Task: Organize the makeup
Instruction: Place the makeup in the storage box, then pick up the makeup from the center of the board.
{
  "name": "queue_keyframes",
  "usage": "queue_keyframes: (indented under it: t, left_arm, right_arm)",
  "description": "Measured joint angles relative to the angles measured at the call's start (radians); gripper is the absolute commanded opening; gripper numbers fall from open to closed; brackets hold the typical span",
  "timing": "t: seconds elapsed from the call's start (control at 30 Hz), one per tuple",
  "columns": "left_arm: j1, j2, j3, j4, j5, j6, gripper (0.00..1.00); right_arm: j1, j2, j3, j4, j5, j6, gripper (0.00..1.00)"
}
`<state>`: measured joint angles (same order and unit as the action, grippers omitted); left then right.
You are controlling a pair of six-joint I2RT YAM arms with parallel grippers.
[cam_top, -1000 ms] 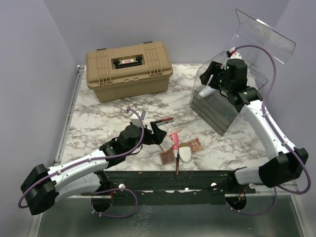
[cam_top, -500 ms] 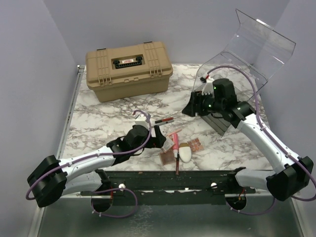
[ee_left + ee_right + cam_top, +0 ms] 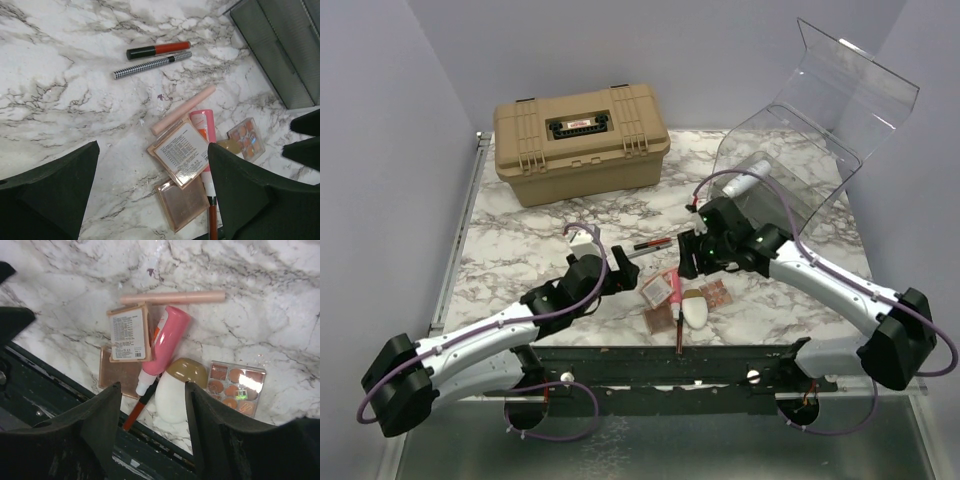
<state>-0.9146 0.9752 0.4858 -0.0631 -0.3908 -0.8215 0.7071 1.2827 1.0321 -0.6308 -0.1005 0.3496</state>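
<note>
Picking step: my right claw hangs spread and empty over the makeup heaped at the surface's near edge; left claw gapes empty beside it; next, I judge, drop astride the pink tube and pinch

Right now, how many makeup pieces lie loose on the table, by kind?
Square palettes: 3
Slim sticks: 4
Pink tube: 1
White oval: 1
Total: 9
</note>
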Motion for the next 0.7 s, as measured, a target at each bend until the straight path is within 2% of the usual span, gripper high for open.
queue_keyframes:
  t: [0.27,0.7]
  left_arm:
    - [0.026,-0.075,-0.023,-0.031,-0.042,-0.033,0.92]
    - [0.045,-0.129,-0.063,-0.047,-0.040,-0.071,0.94]
  right_arm:
    - [0.090,0.157,-0.011,0.013,0.109,0.072,0.57]
    - [0.092,0.273,-0.053,0.124,0.167,0.245,0.54]
